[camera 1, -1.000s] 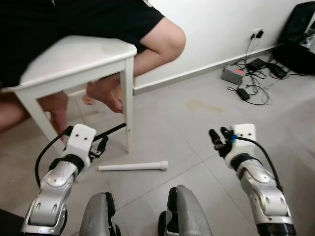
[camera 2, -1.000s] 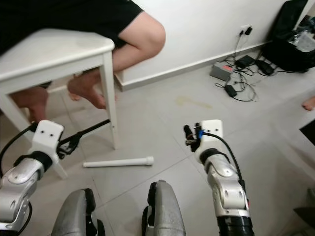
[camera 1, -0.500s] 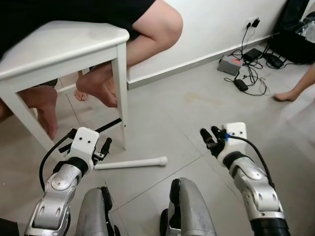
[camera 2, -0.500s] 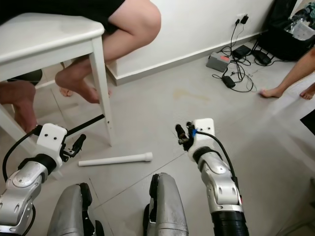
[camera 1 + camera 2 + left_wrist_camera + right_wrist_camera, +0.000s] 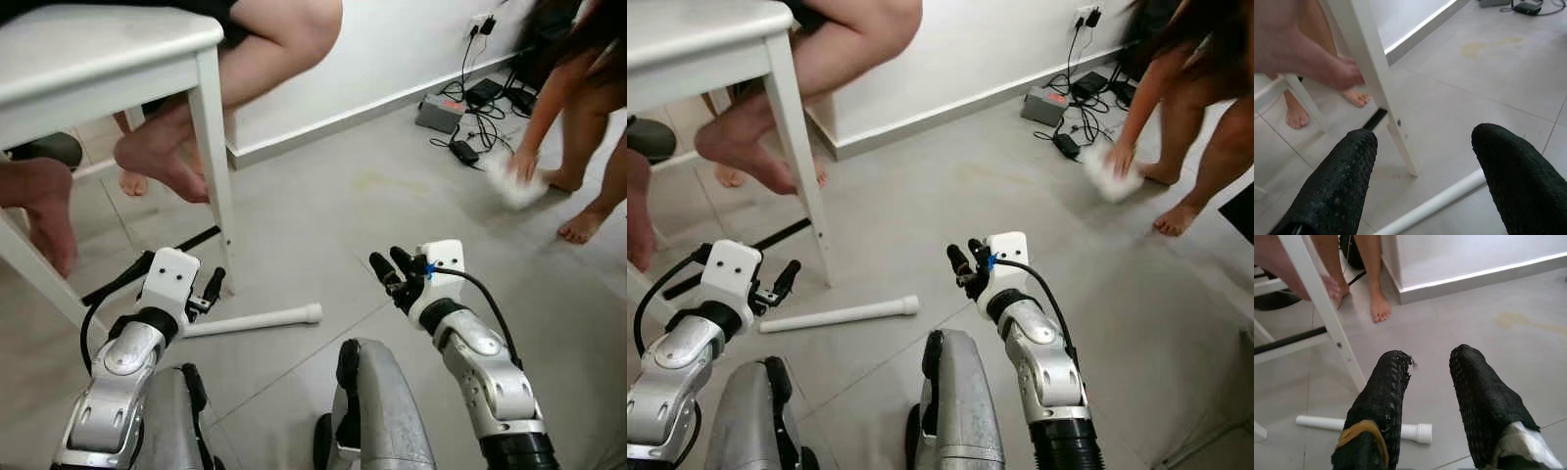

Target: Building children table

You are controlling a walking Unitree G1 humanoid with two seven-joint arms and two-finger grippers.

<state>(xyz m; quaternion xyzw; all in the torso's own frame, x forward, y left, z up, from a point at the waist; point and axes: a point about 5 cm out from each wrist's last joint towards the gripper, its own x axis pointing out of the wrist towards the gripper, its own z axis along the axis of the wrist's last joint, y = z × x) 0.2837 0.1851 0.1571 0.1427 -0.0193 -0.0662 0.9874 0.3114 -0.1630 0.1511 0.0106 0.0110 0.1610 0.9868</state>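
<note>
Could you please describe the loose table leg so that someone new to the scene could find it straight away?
Start at the white table a person sits on, and follow its front leg down to the grey tiled floor. Just in front of its foot lies the loose leg. It is the one white rod lying flat, with a ribbed, threaded end.

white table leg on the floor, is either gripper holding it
No, the white cylindrical table leg lies loose on the grey tiled floor, with the left gripper and right gripper both open above it.
</note>
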